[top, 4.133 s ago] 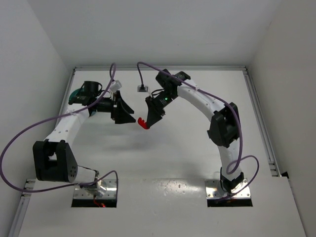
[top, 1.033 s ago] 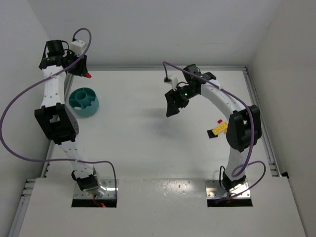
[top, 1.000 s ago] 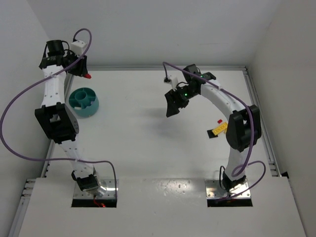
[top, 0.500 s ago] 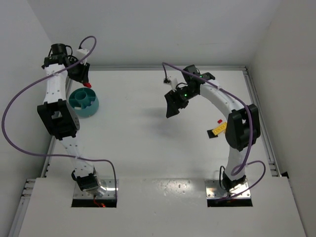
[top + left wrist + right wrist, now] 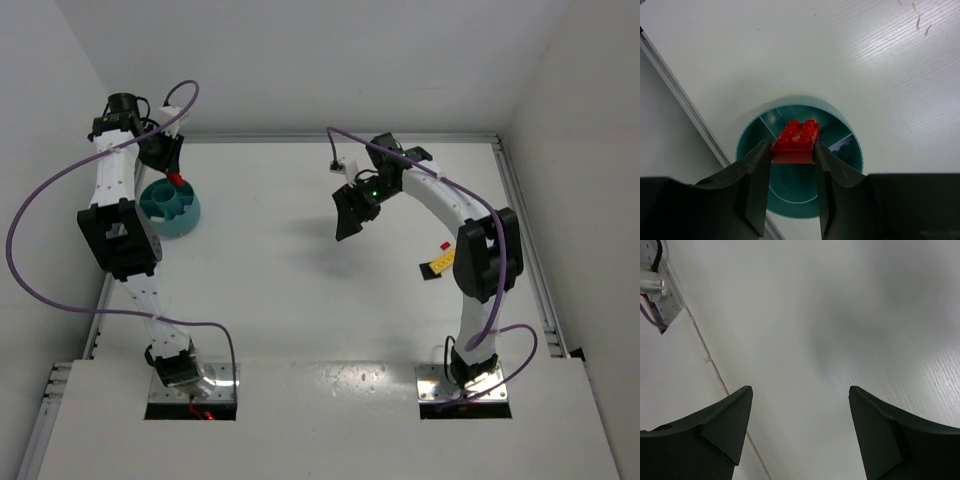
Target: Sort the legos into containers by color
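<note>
Left gripper [image 5: 792,151] pinching brick [image 5: 796,140], seemingly over bowl [image 5: 837,122]

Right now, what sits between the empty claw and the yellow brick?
Bare table and a black brick, seen in the top view, between right gripper and yellow brick.

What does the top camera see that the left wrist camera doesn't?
Only the top view: the right arm and a yellow lego beside it. Only the left wrist view: the round studs on top of the red lego. Both: the left pincer holding that red lego over the teal bowl.
</note>
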